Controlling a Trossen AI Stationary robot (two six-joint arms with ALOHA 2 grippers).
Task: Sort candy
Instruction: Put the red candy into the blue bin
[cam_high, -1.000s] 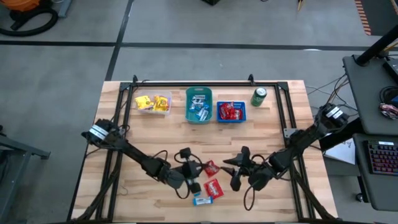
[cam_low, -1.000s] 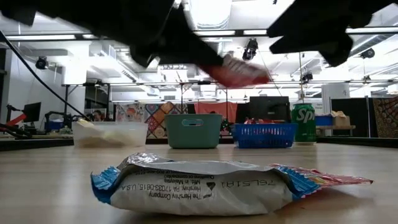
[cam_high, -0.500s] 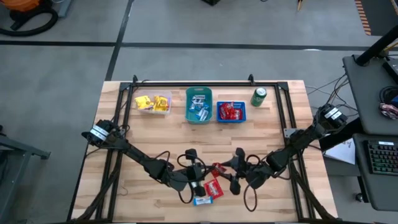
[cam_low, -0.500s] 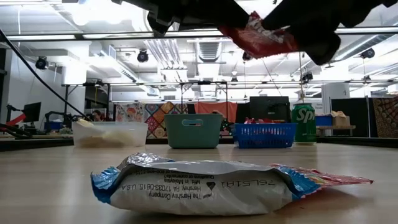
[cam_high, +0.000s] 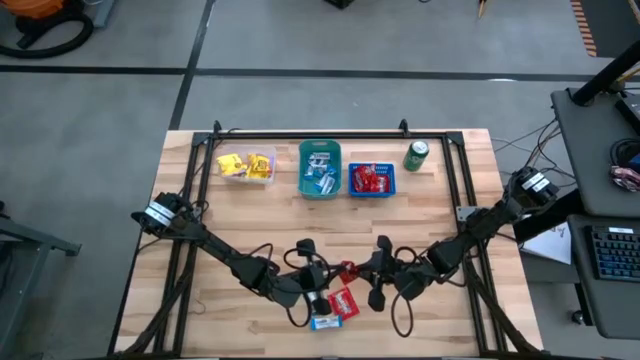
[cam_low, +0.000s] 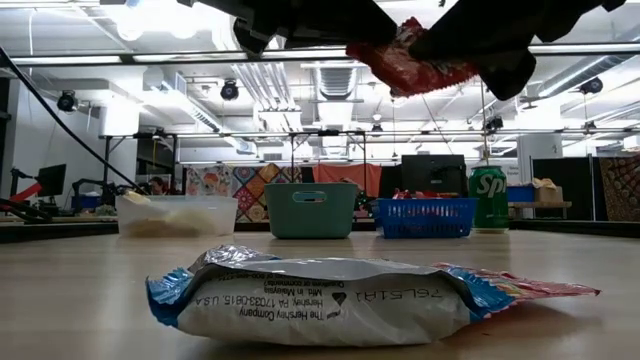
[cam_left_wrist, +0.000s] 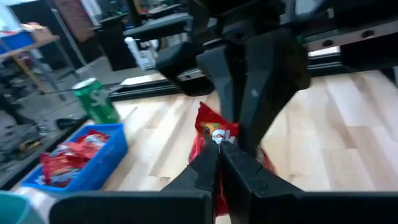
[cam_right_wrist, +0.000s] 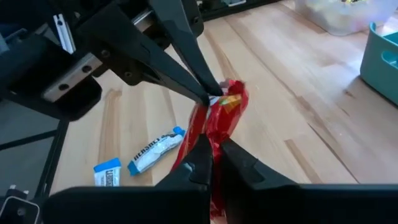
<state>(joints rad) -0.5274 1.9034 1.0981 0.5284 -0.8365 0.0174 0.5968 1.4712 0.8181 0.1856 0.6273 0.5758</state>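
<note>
Both hands pinch one red candy: from above, the left hand (cam_high: 330, 275) and right hand (cam_high: 362, 272) meet over the table's (cam_high: 450, 200) front middle, candy (cam_high: 346, 270) between them. Level across the table, it hangs in the air. Each wrist view shows fingers shut on it. A handover, I'd judge; next the left should let go, the right carrying it to the blue basket (cam_high: 372, 180).

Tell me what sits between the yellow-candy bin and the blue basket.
The teal bin, with light-blue candies inside, sits between the clear yellow-candy bin and the blue basket; the high view shows it.
</note>
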